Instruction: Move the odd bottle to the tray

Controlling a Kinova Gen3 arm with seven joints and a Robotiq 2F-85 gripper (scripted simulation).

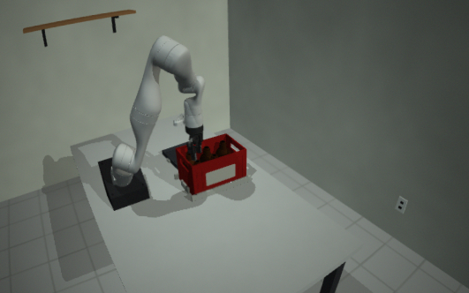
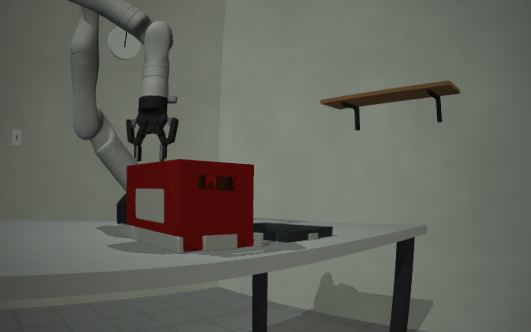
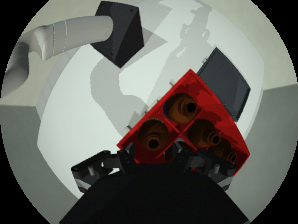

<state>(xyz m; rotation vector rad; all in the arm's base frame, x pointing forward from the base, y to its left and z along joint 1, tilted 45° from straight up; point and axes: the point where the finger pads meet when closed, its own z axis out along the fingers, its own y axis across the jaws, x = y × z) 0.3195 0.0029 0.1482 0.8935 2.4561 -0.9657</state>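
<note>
The red crate (image 1: pixel 199 181) (image 2: pixel 215 210) (image 3: pixel 212 102) stands upright. In the wrist view it holds a bottle (image 3: pixel 152 136) in the left corner, a second bottle (image 3: pixel 181 108) toward the tray, more bottles (image 3: pixel 205 134) to the right, and a sliver of brown behind the fingers. Neck differences are too small to tell. My gripper (image 1: pixel 195 152) (image 2: pixel 150 156) (image 3: pixel 153 148) is partly open, pointing down over the crate, fingertips near rim height. The left corner bottle's mouth appears between the fingertips; no contact shows. The dark tray (image 2: pixel 295 233) (image 3: pixel 222 82) lies beside the crate with nothing on it.
Pale blocks (image 2: pixel 220 242) sit along the crate's foot. The arm's black base (image 1: pixel 125 191) (image 3: pixel 120 37) stands on the table (image 1: pixel 221 238). A wooden shelf (image 1: pixel 79 21) (image 2: pixel 390 95) hangs on the wall. The crate walls rise around the bottles, with dividers between them.
</note>
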